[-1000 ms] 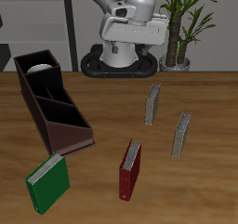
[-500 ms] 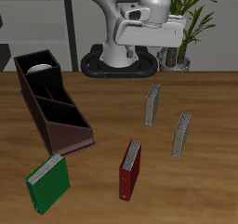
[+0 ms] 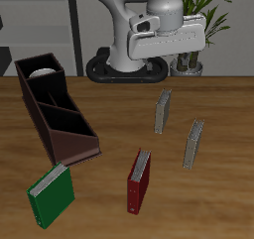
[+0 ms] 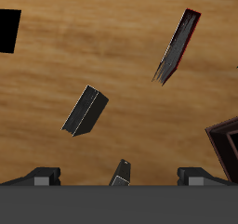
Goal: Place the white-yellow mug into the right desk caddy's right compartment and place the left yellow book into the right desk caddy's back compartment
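The white-yellow mug (image 3: 40,73) sits inside the right desk caddy (image 3: 71,134), in its squarish end compartment farthest back. The left yellow book (image 3: 193,144) stands upright on the table, farther back than the other yellow book (image 3: 163,111). My gripper (image 3: 171,51) hangs high above the table's back, open and empty. In the wrist view its open fingers (image 4: 42,177) frame the left yellow book (image 4: 121,172). The other yellow book (image 4: 85,112) lies beyond it, and a corner of the caddy (image 4: 226,144) shows.
A red book (image 3: 139,179) stands near the front edge and also shows in the wrist view (image 4: 177,46). A green book (image 3: 52,193) leans at the caddy's front end. A potted plant (image 3: 193,25) stands behind the table by the robot base.
My gripper has swung sideways from above the robot base toward the side of the yellow books and dropped slightly. It stays open and empty. Nothing on the table has moved.
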You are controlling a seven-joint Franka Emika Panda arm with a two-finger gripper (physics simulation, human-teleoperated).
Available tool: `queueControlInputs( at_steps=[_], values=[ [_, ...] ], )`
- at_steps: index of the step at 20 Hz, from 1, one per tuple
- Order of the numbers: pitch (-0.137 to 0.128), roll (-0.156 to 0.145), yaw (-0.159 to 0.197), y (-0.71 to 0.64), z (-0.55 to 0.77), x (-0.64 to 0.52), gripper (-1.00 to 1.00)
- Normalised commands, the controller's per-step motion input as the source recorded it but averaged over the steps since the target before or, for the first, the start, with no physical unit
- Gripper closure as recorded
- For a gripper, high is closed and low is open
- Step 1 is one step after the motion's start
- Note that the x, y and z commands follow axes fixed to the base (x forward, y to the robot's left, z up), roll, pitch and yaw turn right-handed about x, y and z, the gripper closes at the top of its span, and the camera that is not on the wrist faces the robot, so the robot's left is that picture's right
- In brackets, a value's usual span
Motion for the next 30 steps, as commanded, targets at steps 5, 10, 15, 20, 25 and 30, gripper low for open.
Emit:
queueControlInputs(
  at_steps=[5,10,15,20,25,30],
  values=[
    [-0.027,0.004,-0.035,0.08,-0.07,0.12,-1.00],
    [-0.013,0.003,-0.034,0.13,-0.14,0.18,-1.00],
    [0.000,-0.064,-0.016,0.06,-0.24,0.17,-1.00],
    [0.006,-0.085,-0.050,0.27,-0.18,0.06,-1.00],
    [0.006,-0.008,0.012,0.33,-0.08,-0.06,-1.00],
    [-0.002,-0.007,-0.009,0.27,0.00,0.10,-1.00]
  ],
)
